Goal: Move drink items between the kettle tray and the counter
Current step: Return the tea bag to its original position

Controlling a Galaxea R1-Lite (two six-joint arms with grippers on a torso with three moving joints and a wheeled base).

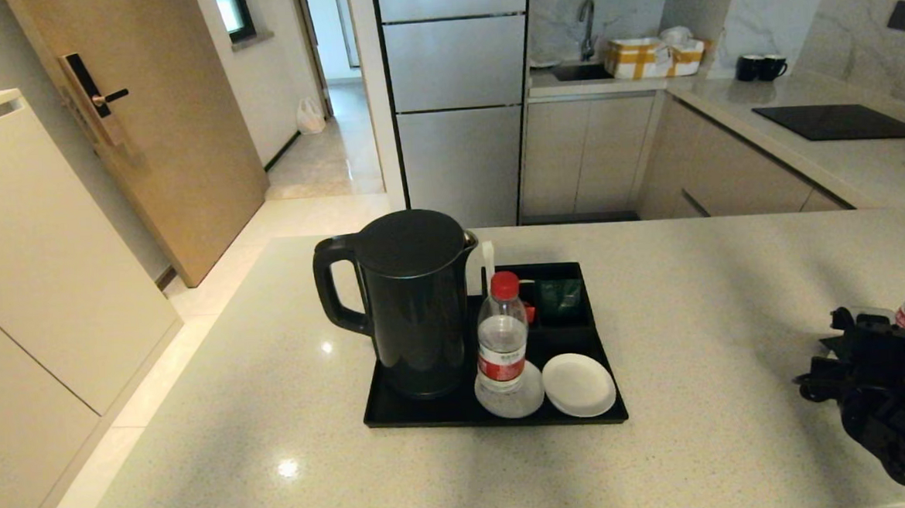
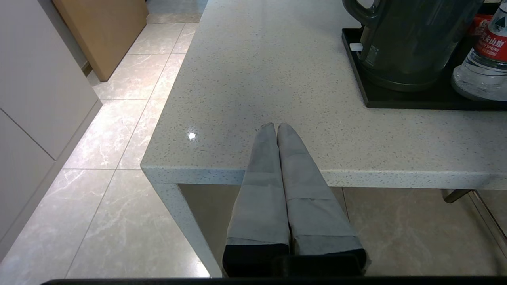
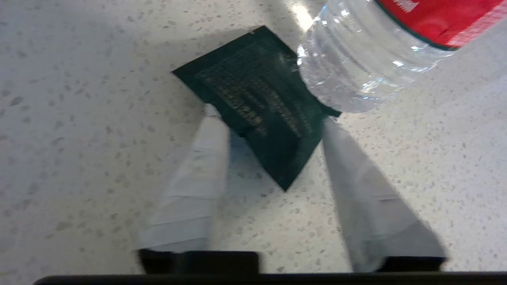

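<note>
Two claws: right claw (image 3: 269, 118) spread wide over a dark green sachet (image 3: 257, 103) flat on the tabletop (image 3: 79, 118), just beside a second bottle (image 3: 356, 67); left claw (image 2: 276, 128) pressed closed, at the tabletop's near edge; red-capped water bottle (image 1: 502, 336) upright on the kettle tray (image 1: 399, 419) beside the kettle (image 1: 412, 302)

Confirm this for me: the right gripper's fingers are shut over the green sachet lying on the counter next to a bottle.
Not quite. The right wrist view shows the fingers of the right gripper open, one at each side of the green sachet. The rest holds: the sachet lies on the counter next to a bottle.
</note>
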